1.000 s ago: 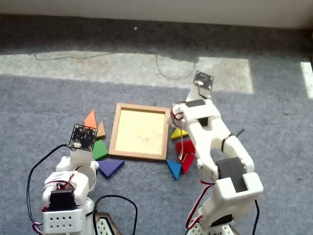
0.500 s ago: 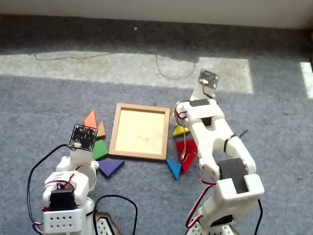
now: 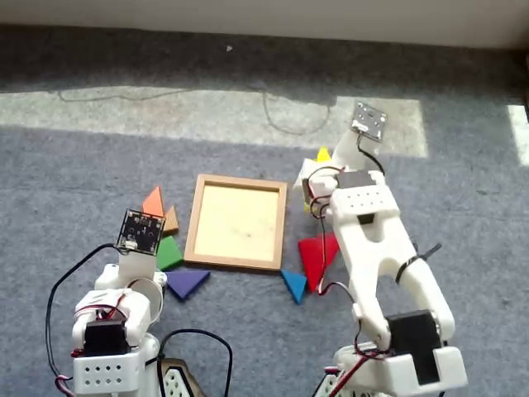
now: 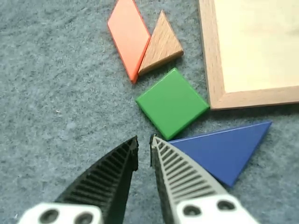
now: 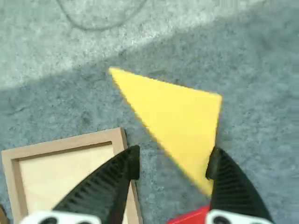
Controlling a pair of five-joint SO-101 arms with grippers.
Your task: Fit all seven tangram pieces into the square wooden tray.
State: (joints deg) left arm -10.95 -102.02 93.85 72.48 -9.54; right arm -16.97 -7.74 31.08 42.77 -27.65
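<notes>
The square wooden tray point(image 3: 240, 179) lies on the grey carpet with nothing in it. My right gripper point(image 5: 173, 156) is shut on the yellow triangle point(image 5: 173, 116), held above the carpet past the tray's far right corner point(image 5: 60, 145); the yellow triangle point(image 3: 322, 155) peeks out beside the arm. A red triangle point(image 3: 317, 256) and a small blue triangle point(image 3: 294, 285) lie right of the tray. To its left are an orange parallelogram point(image 4: 127, 35), a wooden triangle point(image 4: 161, 44), a green square point(image 4: 172, 102) and a blue-purple triangle point(image 4: 224, 149). My left gripper point(image 4: 144, 140) is slightly open, just short of the green square.
A thin cable point(image 3: 285, 120) loops over the sunlit strip of carpet beyond the tray. A dark band and a wall edge run along the far side. Open carpet lies to both outer sides of the arms.
The right arm has lifted the yellow triangle off the carpet beside the tray's right edge and carried it toward the far side. The left arm has stayed still.
</notes>
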